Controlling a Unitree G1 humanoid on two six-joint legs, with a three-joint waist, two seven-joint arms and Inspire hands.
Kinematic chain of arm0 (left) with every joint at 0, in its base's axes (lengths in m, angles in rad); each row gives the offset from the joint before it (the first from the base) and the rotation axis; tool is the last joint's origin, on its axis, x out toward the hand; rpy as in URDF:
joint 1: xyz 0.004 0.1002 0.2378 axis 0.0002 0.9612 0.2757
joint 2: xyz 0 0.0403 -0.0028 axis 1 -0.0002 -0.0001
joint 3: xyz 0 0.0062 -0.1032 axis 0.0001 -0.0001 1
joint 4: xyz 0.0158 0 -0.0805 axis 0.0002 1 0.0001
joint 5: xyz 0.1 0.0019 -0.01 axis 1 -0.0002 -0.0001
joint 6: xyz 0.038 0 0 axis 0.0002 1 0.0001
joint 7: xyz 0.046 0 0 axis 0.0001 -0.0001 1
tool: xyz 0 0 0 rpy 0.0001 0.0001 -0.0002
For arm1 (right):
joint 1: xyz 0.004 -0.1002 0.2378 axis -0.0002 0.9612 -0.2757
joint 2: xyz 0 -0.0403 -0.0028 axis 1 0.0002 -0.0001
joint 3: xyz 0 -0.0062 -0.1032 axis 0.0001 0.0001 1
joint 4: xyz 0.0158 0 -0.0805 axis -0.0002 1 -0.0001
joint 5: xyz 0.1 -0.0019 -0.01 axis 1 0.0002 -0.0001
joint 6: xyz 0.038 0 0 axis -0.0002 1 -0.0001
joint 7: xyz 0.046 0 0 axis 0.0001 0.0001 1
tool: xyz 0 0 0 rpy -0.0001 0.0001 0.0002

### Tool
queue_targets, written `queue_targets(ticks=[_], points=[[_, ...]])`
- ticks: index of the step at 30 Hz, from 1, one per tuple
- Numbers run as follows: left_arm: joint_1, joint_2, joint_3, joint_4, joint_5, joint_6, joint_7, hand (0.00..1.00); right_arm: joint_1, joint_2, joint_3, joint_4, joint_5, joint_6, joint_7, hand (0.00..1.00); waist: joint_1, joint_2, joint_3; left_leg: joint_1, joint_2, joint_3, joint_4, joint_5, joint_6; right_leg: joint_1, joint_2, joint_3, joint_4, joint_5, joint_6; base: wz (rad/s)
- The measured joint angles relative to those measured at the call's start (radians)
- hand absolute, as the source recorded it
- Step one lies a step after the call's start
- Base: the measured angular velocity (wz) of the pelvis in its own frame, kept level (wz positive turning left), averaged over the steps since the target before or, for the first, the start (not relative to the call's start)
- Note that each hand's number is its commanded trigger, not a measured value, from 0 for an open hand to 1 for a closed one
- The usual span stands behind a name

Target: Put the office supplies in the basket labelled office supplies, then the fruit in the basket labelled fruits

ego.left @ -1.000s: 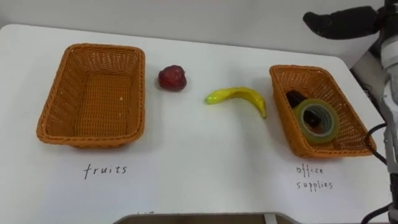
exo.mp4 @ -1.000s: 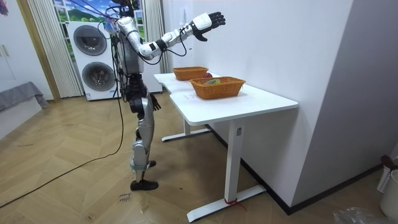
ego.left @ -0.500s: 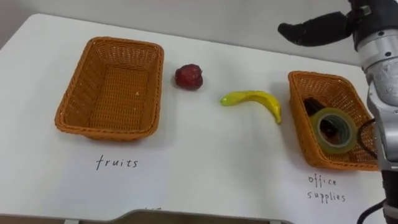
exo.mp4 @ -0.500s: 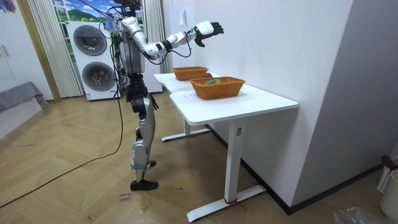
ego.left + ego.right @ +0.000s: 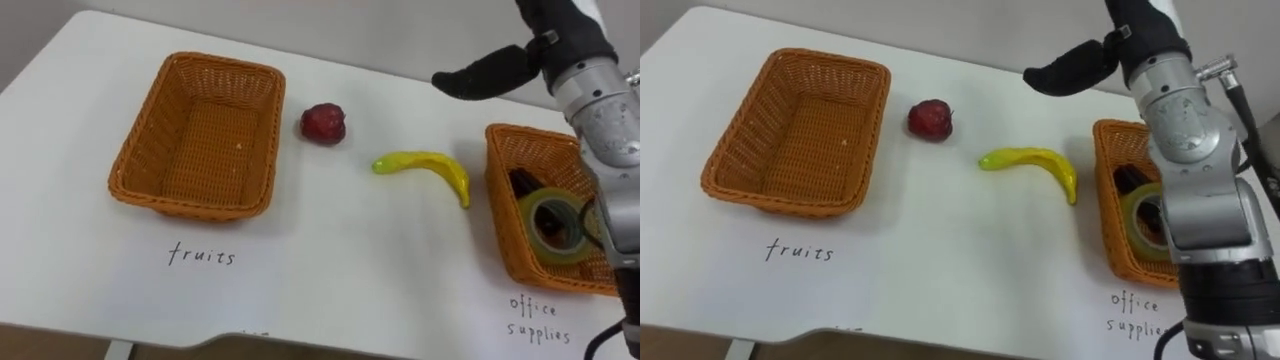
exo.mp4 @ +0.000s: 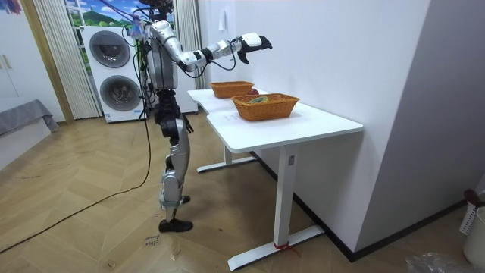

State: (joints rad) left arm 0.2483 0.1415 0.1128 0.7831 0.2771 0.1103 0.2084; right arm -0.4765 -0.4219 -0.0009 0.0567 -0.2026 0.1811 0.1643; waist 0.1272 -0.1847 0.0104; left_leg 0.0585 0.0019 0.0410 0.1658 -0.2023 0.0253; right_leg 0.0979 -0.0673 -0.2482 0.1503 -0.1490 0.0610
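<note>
A red apple (image 5: 324, 122) and a yellow banana (image 5: 425, 168) lie on the white table (image 5: 330, 260) between two wicker baskets. The left basket (image 5: 140, 150), above the handwritten word "fruits", holds nothing. The right basket (image 5: 500, 200), above "office supplies", holds a tape roll (image 5: 555, 222) and a dark item. My right hand (image 5: 500, 70) hovers high over the table's far side, above and beyond the banana, open with fingers stretched toward the wall and nothing in it. In the room view my left hand (image 6: 189, 125) hangs by my hip.
I stand at the table's long side, facing the wall behind it. The table's front edge (image 5: 300, 345) runs along the bottom of the eye views. A washer and dryer stack (image 6: 114, 72) stands behind me.
My right arm has come down and drawn back toward my body, its hand lower and further left in the eye view. The head camera has shifted, so the whole scene slid right.
</note>
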Motion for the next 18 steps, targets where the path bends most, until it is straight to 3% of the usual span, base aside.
queue_targets(ticks=[8,18], points=[[-0.004,0.012,-0.002,0.031,-0.001,0.009,0.000,0.00,-0.015,-0.015,0.028,0.125,-0.007,0.004,0.049,0.00,0.015,-0.011,0.0018,-0.009,-0.001,-0.011,0.005,0.000,0.000,-0.001,-0.001,-0.004,0.000,0.000,0.000,0.01],[-0.014,0.011,-0.020,0.030,-0.001,0.023,-0.007,0.00,-0.015,-0.017,0.051,0.139,-0.046,0.015,0.092,0.00,0.011,-0.008,0.0038,-0.029,-0.003,-0.024,0.018,0.000,-0.001,-0.012,-0.001,-0.005,-0.001,0.000,0.000,0.03]])
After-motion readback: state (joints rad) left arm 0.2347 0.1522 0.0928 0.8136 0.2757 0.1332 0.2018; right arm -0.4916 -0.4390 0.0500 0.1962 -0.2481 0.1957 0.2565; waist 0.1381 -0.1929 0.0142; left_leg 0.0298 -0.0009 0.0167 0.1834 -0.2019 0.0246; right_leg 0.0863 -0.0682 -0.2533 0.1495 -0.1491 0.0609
